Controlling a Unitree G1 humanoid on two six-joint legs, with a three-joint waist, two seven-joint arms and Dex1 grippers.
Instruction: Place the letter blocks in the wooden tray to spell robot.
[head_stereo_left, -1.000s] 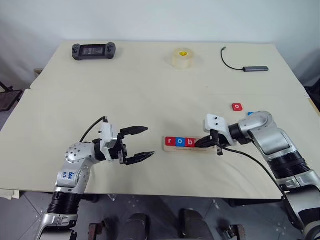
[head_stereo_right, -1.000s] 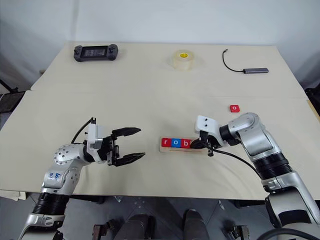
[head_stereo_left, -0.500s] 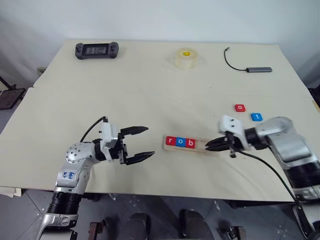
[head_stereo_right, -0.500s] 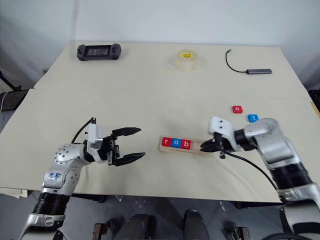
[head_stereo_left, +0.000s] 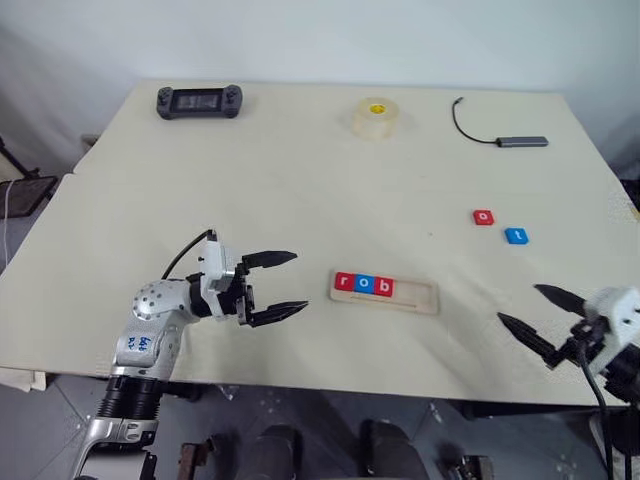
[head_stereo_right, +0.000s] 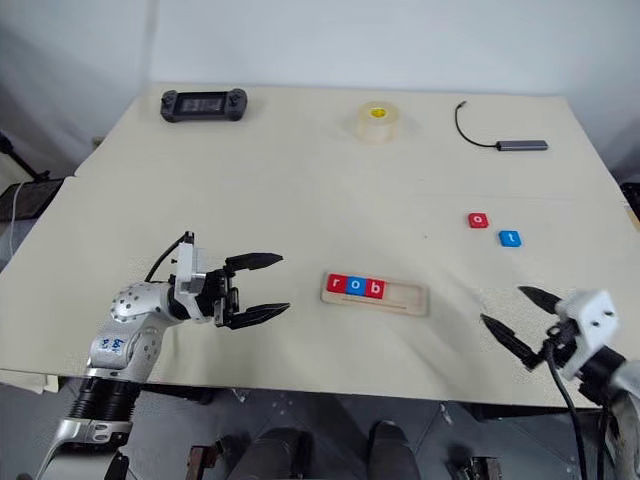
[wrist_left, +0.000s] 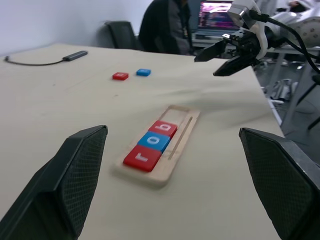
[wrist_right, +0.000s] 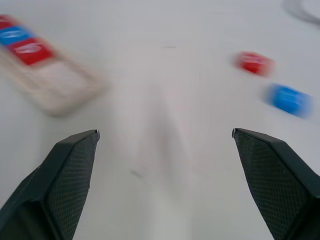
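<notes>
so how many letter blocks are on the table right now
5. Three sit side by side at the left end of the wooden tray: red r, blue o, red b. Two lie loose on the table to its far right: red o, blue t. None look hidden.

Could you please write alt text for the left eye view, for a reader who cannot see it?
A wooden tray on a pale table holds three letter blocks spelling "rob"; a red block and a blue block lie loose to its right. The left gripper and right gripper are open and hold nothing.
</notes>
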